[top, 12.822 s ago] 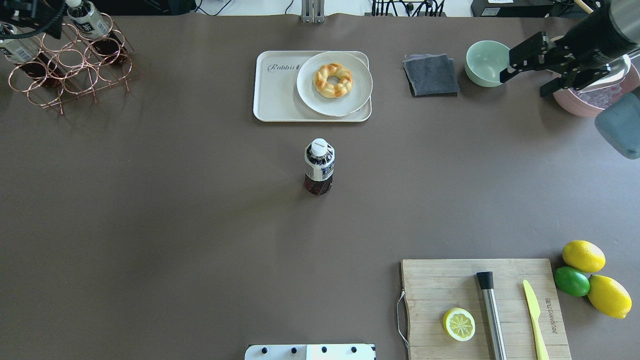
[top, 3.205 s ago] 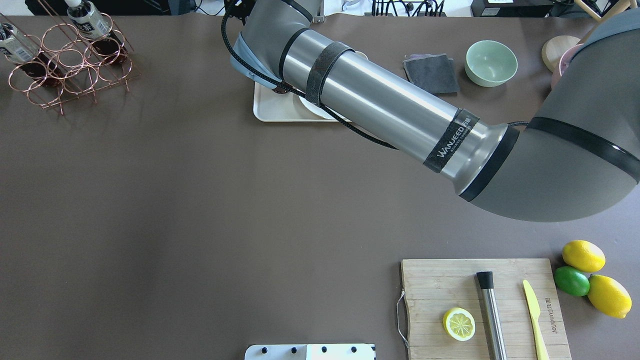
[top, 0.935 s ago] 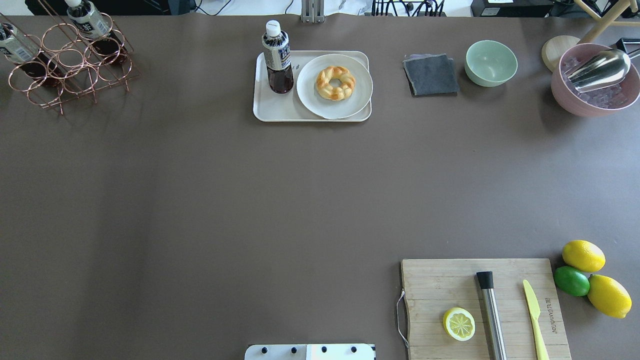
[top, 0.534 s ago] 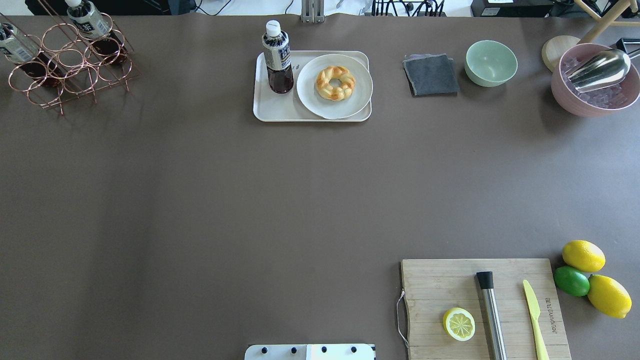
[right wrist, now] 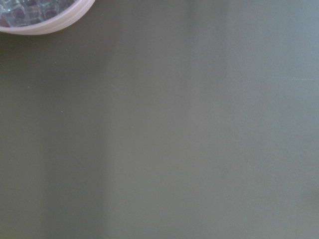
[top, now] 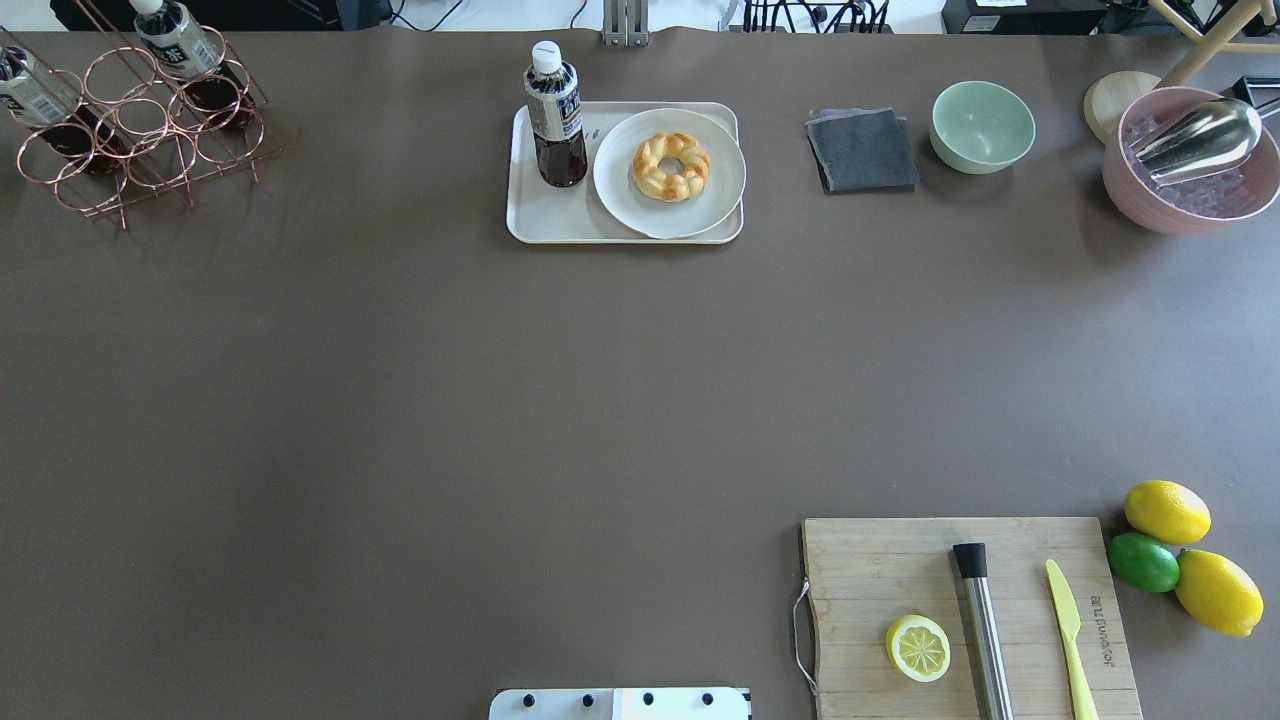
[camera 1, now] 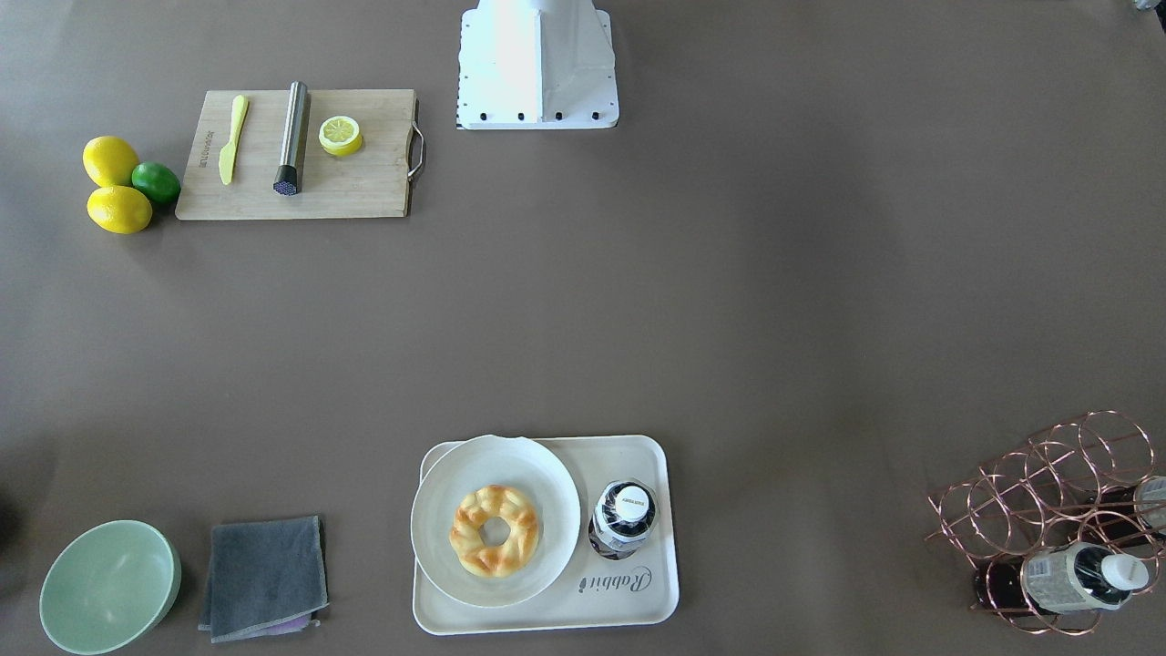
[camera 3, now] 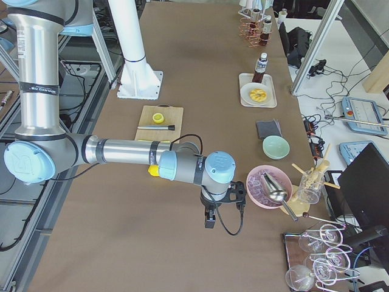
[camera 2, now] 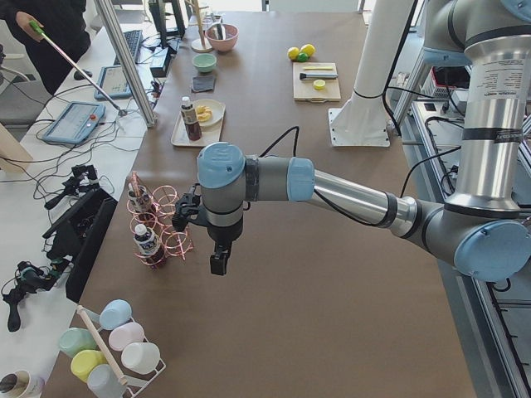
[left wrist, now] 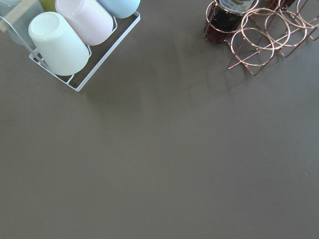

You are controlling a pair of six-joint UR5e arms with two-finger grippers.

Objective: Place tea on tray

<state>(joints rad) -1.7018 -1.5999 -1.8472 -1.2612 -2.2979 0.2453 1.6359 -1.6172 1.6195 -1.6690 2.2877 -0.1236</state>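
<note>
The tea stands upright on the left part of the cream tray, beside a round white plate with a braided bread ring. From across the table the tea shows cap-up on the tray above the "Rabbit" script. Nothing touches the bottle. My left gripper hangs near the copper rack at the table's left end. At the right end, my right gripper hangs by the pink bowl. Both appear only in the side views, and both are open.
A copper wire rack holding more bottles sits far left. A grey cloth, green bowl and pink ice bowl with a scoop line the back right. A cutting board with a lemon half, a muddler and a knife lies front right, lemons and a lime beside it.
The tea stood mid-table 12.8 s ago; my right arm reached over the tray, then withdrew. The bottle now stands on the tray. Nothing on the table has moved in the last second.
</note>
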